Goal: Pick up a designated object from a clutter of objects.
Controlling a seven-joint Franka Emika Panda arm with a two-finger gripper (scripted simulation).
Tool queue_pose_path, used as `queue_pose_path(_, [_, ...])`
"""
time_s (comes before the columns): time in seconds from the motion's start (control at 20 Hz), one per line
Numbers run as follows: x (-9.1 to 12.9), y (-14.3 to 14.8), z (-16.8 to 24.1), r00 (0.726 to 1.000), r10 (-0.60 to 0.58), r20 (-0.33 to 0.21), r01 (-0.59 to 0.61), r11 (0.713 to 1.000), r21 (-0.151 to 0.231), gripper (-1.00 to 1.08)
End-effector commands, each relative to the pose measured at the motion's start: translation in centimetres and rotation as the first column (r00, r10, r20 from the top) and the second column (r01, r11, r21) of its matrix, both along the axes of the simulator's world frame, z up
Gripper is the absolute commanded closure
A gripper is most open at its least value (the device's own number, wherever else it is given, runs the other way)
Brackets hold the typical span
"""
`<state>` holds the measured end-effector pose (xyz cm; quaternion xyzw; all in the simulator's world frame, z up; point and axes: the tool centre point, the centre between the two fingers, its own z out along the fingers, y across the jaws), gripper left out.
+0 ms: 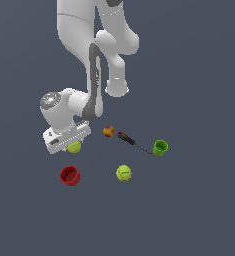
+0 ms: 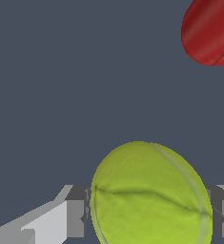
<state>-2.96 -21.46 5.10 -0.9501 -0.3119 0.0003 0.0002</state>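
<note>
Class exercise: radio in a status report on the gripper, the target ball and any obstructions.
Gripper down, fingers either side of tennis ball; contact unconfirmed. Ball on floor. Red cup close by, not blocking.

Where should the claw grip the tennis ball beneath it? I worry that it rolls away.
Across its widest middle, coming straight down from above. The tennis ball is round, so pads at opposite sides of its middle hold best; the claw already has a finger on each side of it.

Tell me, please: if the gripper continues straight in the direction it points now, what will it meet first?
The gripper points down, and the tennis ball already sits between its fingers. Going on, it would likely meet the floor under the ball first. The remaining depth is unclear.
</note>
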Motion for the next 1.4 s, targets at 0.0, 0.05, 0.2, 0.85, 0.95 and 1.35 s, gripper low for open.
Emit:
queue_pose_path(0.0, [-0.1, 0.1, 0.9, 1.000, 0.000, 0.002, 0.000, 1.000, -0.001, 1.08])
queue_pose_path(0.05, [-0.2, 0.1, 1.3, 1.000, 0.000, 0.002, 0.000, 1.000, -0.001, 1.08])
queue_pose_path(0.2, [-0.6, 0.3, 2.8, 1.000, 0.000, 0.002, 0.000, 1.000, 0.000, 1.08])
queue_pose_path(0.85, [-3.2, 1.6, 13.8, 1.000, 0.000, 0.002, 0.000, 1.000, 0.000, 1.08])
queue_pose_path(0.95, [-3.7, 1.8, 15.8, 1.000, 0.000, 0.001, 0.000, 1.000, -0.001, 1.08])
queue_pose_path(1.35, [-5.4, 2.7, 23.8, 1.000, 0.000, 0.001, 0.000, 1.000, -0.001, 1.08])
